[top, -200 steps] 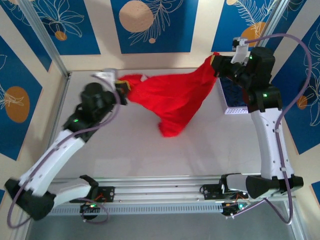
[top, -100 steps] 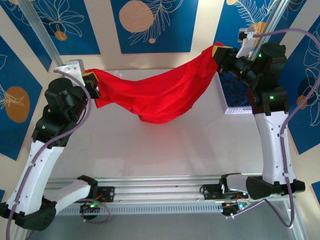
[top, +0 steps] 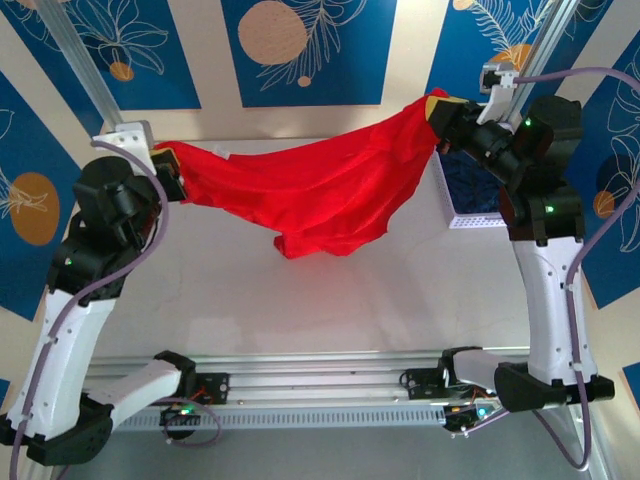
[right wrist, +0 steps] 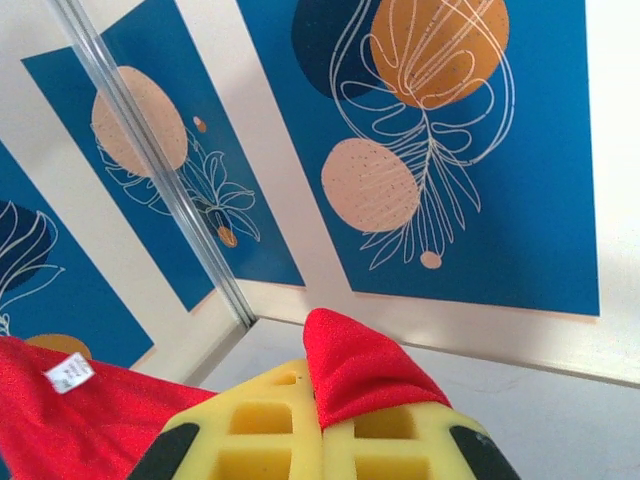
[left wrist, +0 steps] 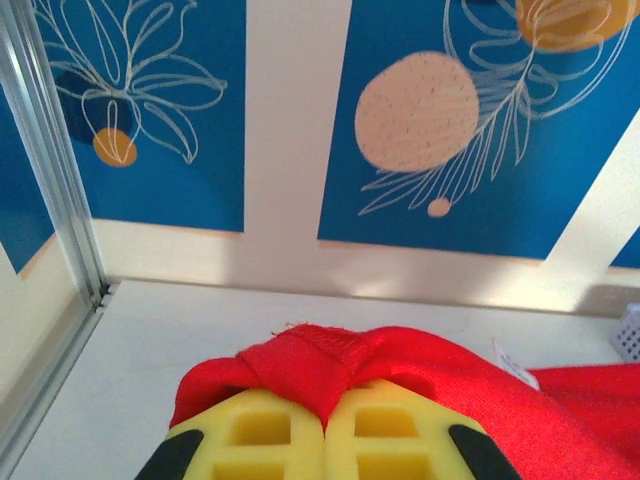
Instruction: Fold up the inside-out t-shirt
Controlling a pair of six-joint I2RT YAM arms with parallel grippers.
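Hanging between the two arms, the t-shirt (top: 310, 195) spans the gap like a hammock above the tabletop (top: 300, 320). The left pincer (left wrist: 325, 440) is pressed fully together on a bunched fold of red cloth that wells up over its yellow pads (left wrist: 260, 430). The right pincer (right wrist: 320, 440) is closed just as tightly, with a peak of fabric poking up from between its tips. The right pincer sits higher than the left, and the cloth runs slanting from one to the other. Its middle sags below both; whether the lowest fold touches the tabletop I cannot tell. A white label (right wrist: 68, 372) shows on the cloth below and to the left of the right pincer, and no print is visible.

Several things could go wrong from here. Each pincer has only a small bite of cloth, so pulling the arms further apart could drag the fabric out of one grip and drop that end. The uneven hang suggests the two gripped spots may not be matching corners, so lowering it as it is would likely leave it twisted or heaped, not flat. A white basket (top: 475, 218) holding a navy garment (top: 462, 185) sits just beneath the right pincer. Cloth lowered on that side could drape over its rim or snag there.
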